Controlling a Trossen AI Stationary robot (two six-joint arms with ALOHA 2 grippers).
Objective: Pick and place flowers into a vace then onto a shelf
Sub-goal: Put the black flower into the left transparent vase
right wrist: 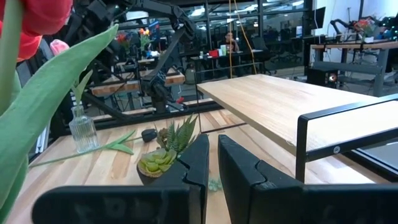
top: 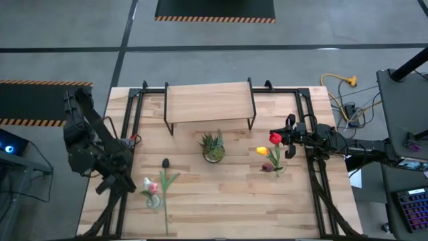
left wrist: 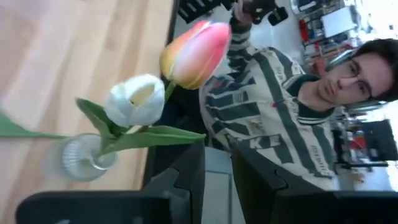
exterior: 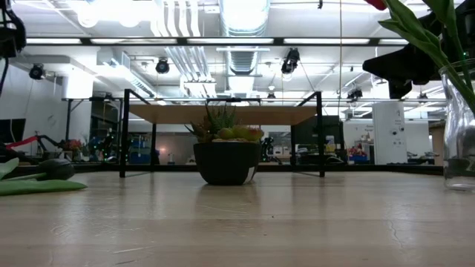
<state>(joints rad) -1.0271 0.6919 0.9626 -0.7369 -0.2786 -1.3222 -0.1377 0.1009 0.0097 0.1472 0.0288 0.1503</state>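
Left claw [top: 127,175]: fingers slightly open, empty, beside left vase [top: 153,199].
Left vase: near bench [top: 200,194] front-left; holds white tulip [top: 148,182] and pink tulip [top: 153,189].
Black tulip [top: 165,163]: flat on bench, head toward shelf [top: 208,102], stem running toward the front edge.
Handling: judged light, stem pliant, head crushable; take mid-stem, clear of leaves.
Right vase [top: 275,167]: holds red tulip [top: 275,138] and yellow tulip [top: 262,151], stems leaning.
Right claw [top: 289,139]: together, empty, just beside red tulip.
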